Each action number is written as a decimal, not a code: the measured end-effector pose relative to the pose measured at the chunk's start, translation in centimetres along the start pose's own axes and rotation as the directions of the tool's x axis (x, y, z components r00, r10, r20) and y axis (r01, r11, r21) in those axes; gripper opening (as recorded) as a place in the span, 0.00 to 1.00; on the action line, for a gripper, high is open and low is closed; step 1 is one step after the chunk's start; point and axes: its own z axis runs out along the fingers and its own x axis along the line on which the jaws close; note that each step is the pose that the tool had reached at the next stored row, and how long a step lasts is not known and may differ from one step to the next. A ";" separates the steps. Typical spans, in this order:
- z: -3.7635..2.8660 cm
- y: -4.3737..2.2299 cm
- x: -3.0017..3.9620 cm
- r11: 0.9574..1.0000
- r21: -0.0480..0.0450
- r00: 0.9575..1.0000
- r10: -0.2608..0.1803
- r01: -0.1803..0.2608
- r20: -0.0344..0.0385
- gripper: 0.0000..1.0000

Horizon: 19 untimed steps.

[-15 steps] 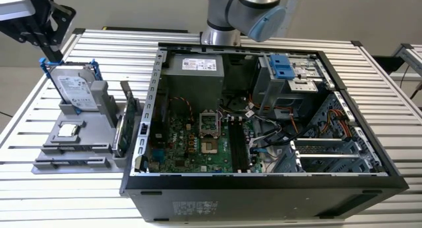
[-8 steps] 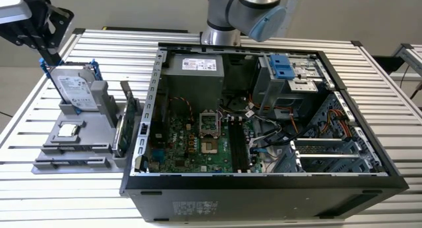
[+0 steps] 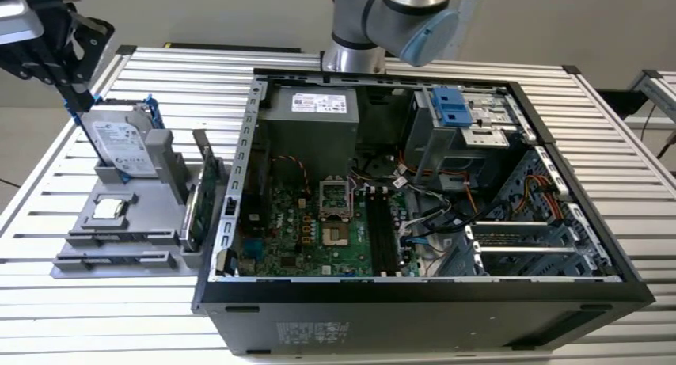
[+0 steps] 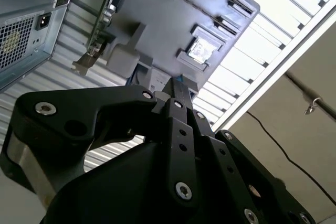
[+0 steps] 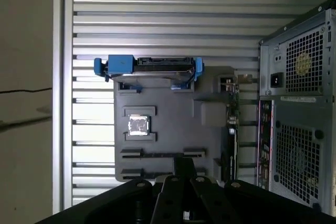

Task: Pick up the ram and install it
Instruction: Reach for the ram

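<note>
While the end effector hangs near the hard drive, its fingers are pressed together.

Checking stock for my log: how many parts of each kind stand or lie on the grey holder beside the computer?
Hard drive: 1
Processor chip: 1
Expansion card: 1
RAM sticks: 2
Total: 5 parts on the holder.
</note>
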 end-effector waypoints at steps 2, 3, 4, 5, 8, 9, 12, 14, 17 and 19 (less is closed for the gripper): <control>-0.01 -0.27 0.00 1.000 0.000 1.000 0.000 0.000 0.000 0.00; -0.02 -0.41 0.00 1.000 0.000 1.000 0.000 0.000 0.000 0.00; -0.03 -0.55 0.00 1.000 0.000 1.000 0.000 0.000 0.000 0.00; -0.03 -0.69 -0.01 1.000 0.000 1.000 0.000 0.000 0.000 0.00; -0.06 -1.13 0.00 1.000 0.000 1.000 -0.002 0.002 0.000 0.00; -0.06 -1.26 0.01 1.000 0.000 1.000 -0.002 0.002 0.000 0.00; -0.08 -1.66 0.05 1.000 0.000 1.000 -0.009 0.009 0.000 0.00; -0.10 -1.89 0.08 1.000 0.000 1.000 -0.013 0.013 -0.001 0.00; -0.12 -2.20 0.10 1.000 0.000 1.000 -0.019 0.019 -0.001 0.00; -0.12 -2.39 0.12 1.000 0.000 1.000 -0.023 0.023 -0.001 0.00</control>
